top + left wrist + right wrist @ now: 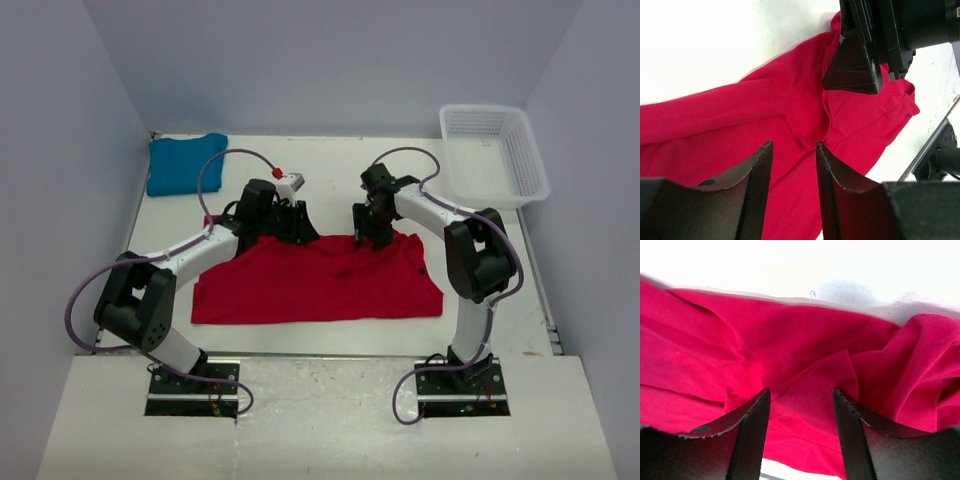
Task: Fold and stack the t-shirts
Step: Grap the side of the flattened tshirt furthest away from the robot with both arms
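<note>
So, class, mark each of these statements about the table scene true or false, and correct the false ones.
1. The red t-shirt lies spread out on the table. True.
2. The teal-blue t-shirt sits in the white basket. False: it lies at the table's far left corner, and the basket is at the far right.
3. The left claw and right claw are both at the red t-shirt's far edge. True.
4. The right claw is shut. False: its fingers stand apart above the red cloth.
</note>
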You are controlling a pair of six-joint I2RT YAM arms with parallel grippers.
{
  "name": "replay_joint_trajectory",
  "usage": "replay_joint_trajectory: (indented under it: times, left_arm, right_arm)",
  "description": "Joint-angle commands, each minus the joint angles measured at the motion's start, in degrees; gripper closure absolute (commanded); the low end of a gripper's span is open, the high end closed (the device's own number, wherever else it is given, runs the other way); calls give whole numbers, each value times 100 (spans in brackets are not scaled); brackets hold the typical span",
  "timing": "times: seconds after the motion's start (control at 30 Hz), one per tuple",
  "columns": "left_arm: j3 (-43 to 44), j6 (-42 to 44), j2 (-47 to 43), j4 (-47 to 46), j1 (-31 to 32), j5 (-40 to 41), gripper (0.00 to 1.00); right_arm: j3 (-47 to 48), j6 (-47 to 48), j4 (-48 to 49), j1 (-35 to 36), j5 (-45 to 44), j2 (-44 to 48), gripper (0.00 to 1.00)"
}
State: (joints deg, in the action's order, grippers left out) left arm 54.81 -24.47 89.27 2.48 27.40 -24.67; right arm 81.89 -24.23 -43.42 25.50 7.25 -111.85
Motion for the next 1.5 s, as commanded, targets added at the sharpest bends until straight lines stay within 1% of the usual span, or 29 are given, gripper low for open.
replay_joint_trajectory:
  times: [0.0,0.03,0.1,0.2,0.3,0.37,0.4,0.47,0.6,0.63,0.73,0.77,1.0,1.03,1.07,1.1,1.17,1.2,1.23,1.27,1.3,1.33,1.37,1.4,1.47]
  left_arm:
    - [-49,-14,-103,-143,-41,-161,59]
    - [-58,-14,-95,-143,-42,-187,59]
    - [-84,-14,-86,-352,-68,-223,59]
    - [-128,-5,-103,-380,-103,-275,59]
    - [-172,-5,-173,-397,-129,-276,59]
    - [-216,-31,-209,-459,-147,-284,59]
    - [-233,-32,-200,-494,-147,-302,59]
    - [-216,-67,-139,-520,-156,-346,59]
    - [-242,-111,-42,-626,-156,-504,59]
    - [-242,-119,-33,-626,-156,-495,59]
    - [-269,-111,-59,-600,-156,-504,59]
    - [-269,-111,-59,-591,-156,-504,59]
    - [-418,-137,-7,-679,-156,-504,59]
    - [-436,-137,-7,-696,-156,-504,59]
    - [-453,-128,-7,-705,-156,-513,59]
    - [-462,-120,20,-696,-156,-513,59]
    - [-480,-102,20,-688,-156,-495,59]
    - [-480,-85,28,-679,-156,-478,59]
    - [-480,-76,46,-679,-156,-478,59]
    - [-462,-76,55,-696,-156,-486,59]
    - [-453,-84,125,-696,-156,-504,59]
    - [-445,-84,160,-705,-156,-522,59]
    - [-427,-93,187,-714,-156,-557,59]
    - [-410,-102,222,-705,-156,-574,60]
    - [-435,-93,222,-714,-156,-583,60]
  right_arm:
    - [-85,111,-9,17,189,58,46]
    - [-94,111,-35,34,163,50,48]
    - [-190,103,-35,34,137,58,55]
    - [-313,59,-26,52,260,41,67]
    - [-428,41,-53,61,146,76,69]
    - [-446,32,-96,69,-38,154,75]
    - [-428,15,-105,61,-109,181,79]
    - [-384,15,-123,78,-240,242,81]
    - [-252,6,-132,87,-302,357,81]
    - [-235,15,-149,96,-311,392,82]
    - [-278,6,-158,105,-355,524,94]
    - [-366,-3,-158,113,-373,559,100]
    - [-1033,-213,0,385,-662,1357,100]
    - [-1252,-257,70,429,-672,1481,100]
    - [-1393,-354,123,465,-637,1595,98]
    - [-1543,-433,167,578,-619,1710,92]
    - [-2008,-687,298,859,-645,2070,88]
    - [-2158,-793,342,965,-689,2193,80]
    - [-2429,-898,430,1079,-881,2412,73]
    - [-2545,-1013,500,1219,-891,2492,61]
    - [-2624,-1048,545,1256,-874,2528,54]
    - [-2695,-1049,597,1265,-917,2528,44]
    - [-2687,-1014,554,1265,-1127,2458,42]
    - [-2635,-1014,354,1274,-1312,2406,41]
    - [-2529,-961,255,1274,-1637,2265,40]
